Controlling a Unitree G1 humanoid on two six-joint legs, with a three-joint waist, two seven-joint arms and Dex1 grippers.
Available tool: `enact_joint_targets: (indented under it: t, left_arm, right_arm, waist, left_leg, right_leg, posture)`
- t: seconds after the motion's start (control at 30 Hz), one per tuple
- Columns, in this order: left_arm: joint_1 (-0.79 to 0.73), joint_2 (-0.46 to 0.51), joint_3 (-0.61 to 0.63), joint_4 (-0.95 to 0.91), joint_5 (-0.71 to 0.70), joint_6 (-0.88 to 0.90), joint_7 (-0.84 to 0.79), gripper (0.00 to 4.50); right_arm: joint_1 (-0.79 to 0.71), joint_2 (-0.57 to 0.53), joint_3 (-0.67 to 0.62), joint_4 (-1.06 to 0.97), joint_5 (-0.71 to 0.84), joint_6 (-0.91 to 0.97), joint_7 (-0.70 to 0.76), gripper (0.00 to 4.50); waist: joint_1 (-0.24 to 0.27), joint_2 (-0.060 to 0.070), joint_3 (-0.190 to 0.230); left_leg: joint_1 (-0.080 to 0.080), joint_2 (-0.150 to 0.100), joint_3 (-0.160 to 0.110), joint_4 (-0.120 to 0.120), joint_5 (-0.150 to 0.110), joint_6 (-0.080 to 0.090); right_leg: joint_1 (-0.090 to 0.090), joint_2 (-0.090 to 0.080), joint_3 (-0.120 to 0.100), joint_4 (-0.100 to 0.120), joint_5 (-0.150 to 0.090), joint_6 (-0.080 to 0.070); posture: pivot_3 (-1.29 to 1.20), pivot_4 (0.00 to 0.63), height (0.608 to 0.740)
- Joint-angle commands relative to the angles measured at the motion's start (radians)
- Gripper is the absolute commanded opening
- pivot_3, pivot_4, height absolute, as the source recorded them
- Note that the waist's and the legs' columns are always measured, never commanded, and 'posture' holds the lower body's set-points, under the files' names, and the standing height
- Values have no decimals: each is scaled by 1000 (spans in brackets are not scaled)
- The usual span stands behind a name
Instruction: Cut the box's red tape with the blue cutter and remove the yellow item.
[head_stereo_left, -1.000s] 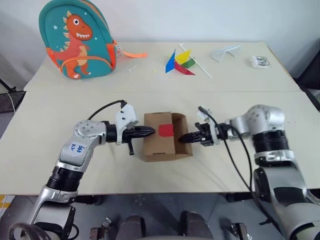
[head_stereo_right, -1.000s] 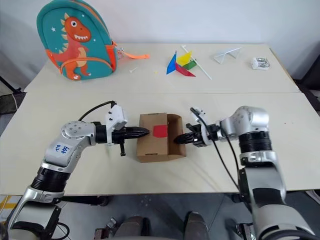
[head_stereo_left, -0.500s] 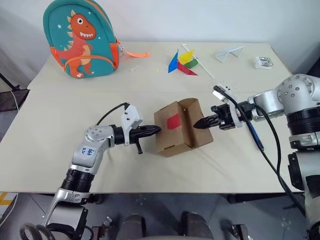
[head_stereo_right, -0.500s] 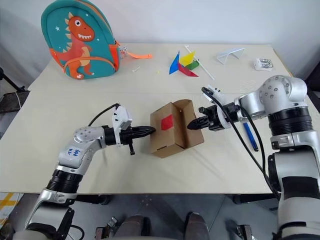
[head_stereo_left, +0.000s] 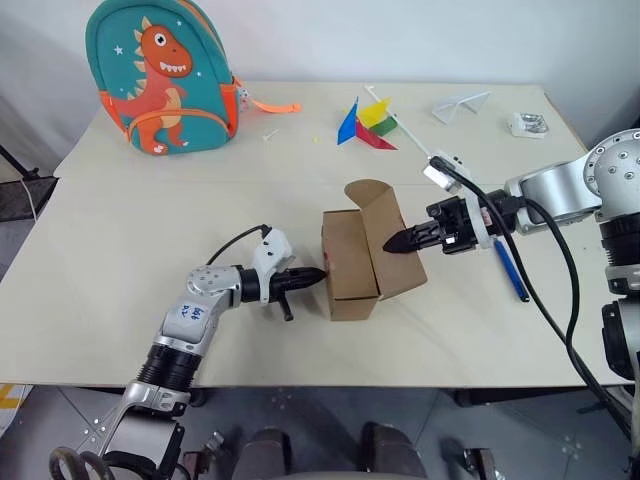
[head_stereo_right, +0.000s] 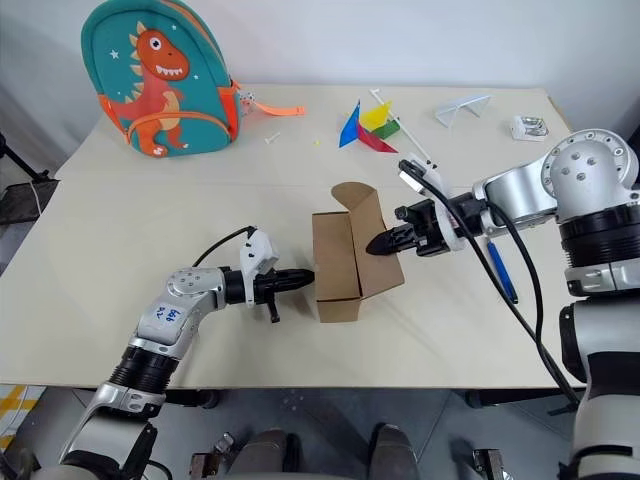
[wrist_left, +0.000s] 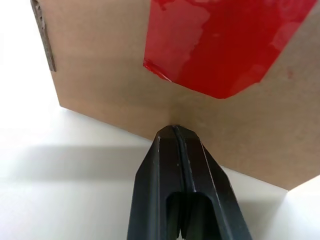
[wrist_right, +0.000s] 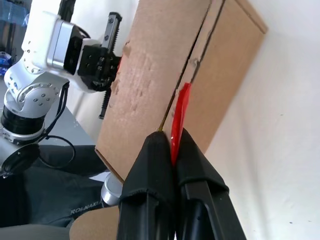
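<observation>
The brown box (head_stereo_left: 352, 268) stands tipped up on its side at the middle of the table, its curved tuck flap (head_stereo_left: 372, 193) open at the top. My right gripper (head_stereo_left: 392, 243) is shut on red tape; in the right wrist view a sliver of red tape (wrist_right: 181, 112) runs out from between its fingers. My left gripper (head_stereo_left: 318, 274) is shut, its tips pressed on the box's face just below the red tape (wrist_left: 220, 45). The blue cutter (head_stereo_left: 510, 270) lies on the table to the right, under my right arm. The yellow item is hidden.
A dinosaur backpack (head_stereo_left: 165, 75) stands at the far left. A multicoloured pinwheel (head_stereo_left: 368, 125), a white folded piece (head_stereo_left: 460, 103) and a small clear packet (head_stereo_left: 527, 123) lie along the far edge. A seam (head_stereo_left: 200, 182) crosses the tabletop behind the box.
The box has gone from lying flat to standing tipped on its side. My right gripper rose and is shut on red tape. The left gripper sank a little, staying against the taped face.
</observation>
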Motion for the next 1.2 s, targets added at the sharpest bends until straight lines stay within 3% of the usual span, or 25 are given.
enact_joint_targets:
  t: [0.03,0.6,0.93,1.2]
  left_arm:
    - [-7,-6,10,-24,-3,-19,8,0]
    - [-10,48,62,-91,-64,46,-33,0]
    - [-100,181,164,-234,-255,302,-112,0]
    - [-180,83,92,-288,-271,385,-26,0]
  right_arm:
    - [36,6,-9,-25,21,14,-49,24]
    - [63,44,-77,-8,62,14,-214,24]
    - [60,44,-72,-2,70,14,-257,24]
    - [60,53,-80,1,59,14,-281,24]
  waist:
    - [0,0,0]
    - [-9,0,0]
    - [-9,0,0]
    - [-8,0,0]
  left_leg:
    - [0,0,0,0,0,0]
    - [0,0,0,0,0,0]
    - [1,0,0,0,0,0]
    - [1,0,0,1,0,0]
  right_leg:
    - [0,0,0,0,0,0]
    - [0,0,0,0,0,0]
    - [0,0,0,1,0,0]
    - [1,0,0,1,0,0]
  posture:
    - [0,150,740]
    - [0,150,740]
    - [0,150,740]
    - [0,150,740]
